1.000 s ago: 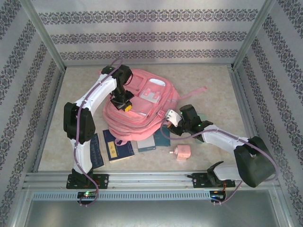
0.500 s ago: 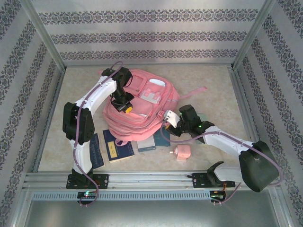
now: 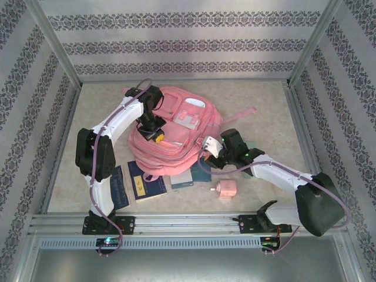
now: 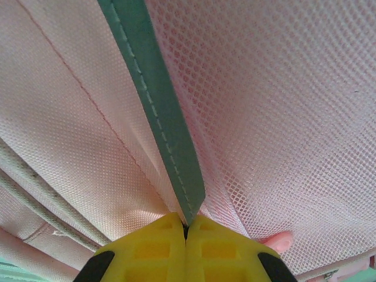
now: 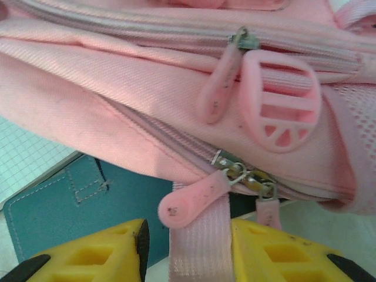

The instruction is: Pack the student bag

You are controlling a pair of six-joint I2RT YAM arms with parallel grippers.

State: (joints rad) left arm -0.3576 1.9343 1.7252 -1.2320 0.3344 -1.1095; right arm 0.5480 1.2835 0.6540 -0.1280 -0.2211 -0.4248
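The student bag (image 3: pixel 176 138), a large pink backpack, lies flat in the middle of the table. My left gripper (image 3: pixel 157 136) rests on its left front. In the left wrist view the left gripper (image 4: pixel 187 226) is shut on the teal trim (image 4: pixel 158 111) of the bag's mesh pocket (image 4: pixel 276 117). My right gripper (image 3: pixel 205 154) is at the bag's lower right edge. In the right wrist view the right gripper (image 5: pixel 188 249) is open, with a pink webbing strap (image 5: pixel 200 235) between its fingers. A pink zipper pull (image 5: pixel 191 202) hangs just above the strap.
Books lie along the bag's near edge: a dark blue one (image 3: pixel 119 188), a blue one (image 3: pixel 147 187) and teal ones (image 3: pixel 200 170). A small pink object (image 3: pixel 225 189) sits near the right arm. A teal cover (image 5: pixel 88 194) shows under the bag. Metal frame rails border the table.
The right gripper's jaws have spread wider and the arm has edged slightly left along the bag's edge. The left gripper has kept its hold and barely moved.
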